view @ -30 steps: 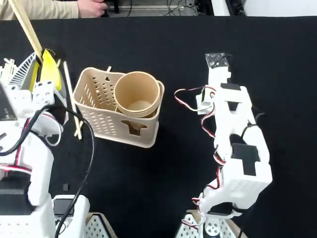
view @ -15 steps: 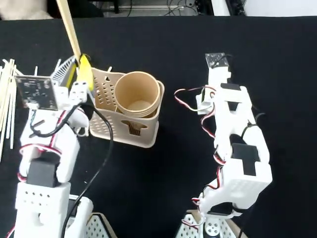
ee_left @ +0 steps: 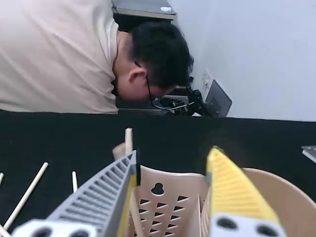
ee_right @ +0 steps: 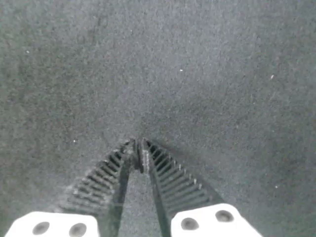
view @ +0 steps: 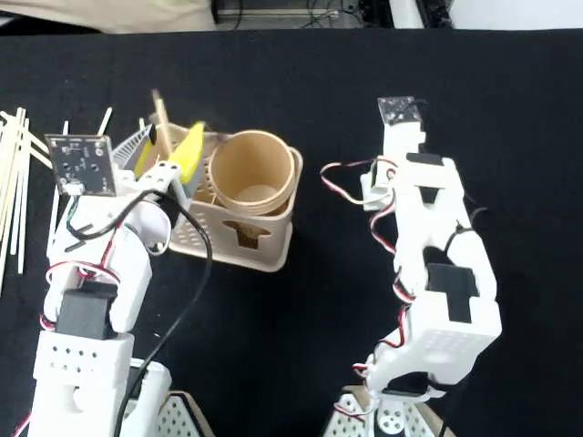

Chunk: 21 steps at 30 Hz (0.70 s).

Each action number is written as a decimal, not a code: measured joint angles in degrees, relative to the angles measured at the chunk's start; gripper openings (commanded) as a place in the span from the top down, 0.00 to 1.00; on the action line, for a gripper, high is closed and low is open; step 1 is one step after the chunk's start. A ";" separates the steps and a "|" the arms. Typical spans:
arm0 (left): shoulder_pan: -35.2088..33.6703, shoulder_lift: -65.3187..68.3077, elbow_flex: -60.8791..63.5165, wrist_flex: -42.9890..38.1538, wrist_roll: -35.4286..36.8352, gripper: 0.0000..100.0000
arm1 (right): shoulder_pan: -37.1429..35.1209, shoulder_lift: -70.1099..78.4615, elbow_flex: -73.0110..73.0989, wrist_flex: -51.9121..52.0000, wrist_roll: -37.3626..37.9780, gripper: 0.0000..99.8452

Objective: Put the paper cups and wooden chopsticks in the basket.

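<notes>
The beige slotted basket sits on the black worktop, left of the middle, with a stack of paper cups standing upright in its right-hand end. The left gripper hangs right over the basket's other end, and from its own camera its fingers are spread well apart, one grey and ridged, one yellow, with the basket's back wall showing in the gap between them. One wooden chopstick stands nearly upright there, its top poking above the basket rim and its shaft running down close along the inner edge of the grey finger. I cannot tell whether it touches that finger, but the two fingers are not pinching it. A loose bundle of chopsticks lies on the worktop at the far left edge, well apart from the basket, and a couple of single sticks lie between that bundle and the left arm. Over on the other side the right gripper is down at the bare cloth, well clear of the basket, its fingers pressed together at the tips with nothing between them.
</notes>
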State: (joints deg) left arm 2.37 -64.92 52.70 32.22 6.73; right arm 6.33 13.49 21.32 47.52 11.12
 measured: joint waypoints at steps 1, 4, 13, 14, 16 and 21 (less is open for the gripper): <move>-0.26 0.00 0.00 0.09 1.05 0.74 | 0.00 0.00 0.00 0.00 0.00 0.99; -2.02 0.00 0.00 0.18 2.81 0.74 | 0.00 0.00 0.00 0.00 0.00 0.99; -13.54 0.26 -11.25 12.22 7.21 0.74 | 0.00 0.00 0.00 0.00 0.00 0.99; -15.47 0.53 -13.89 14.86 8.00 0.74 | 0.00 0.00 0.00 0.00 0.00 0.99; -19.34 1.58 -18.99 20.22 9.41 0.74 | 0.00 0.00 0.00 0.00 0.00 0.99; -28.48 5.63 -29.71 29.71 13.45 0.74 | 0.00 0.00 0.00 0.00 0.00 0.99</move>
State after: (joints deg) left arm -26.11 -59.30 22.99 61.93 20.18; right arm 6.33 13.49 21.32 47.52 11.12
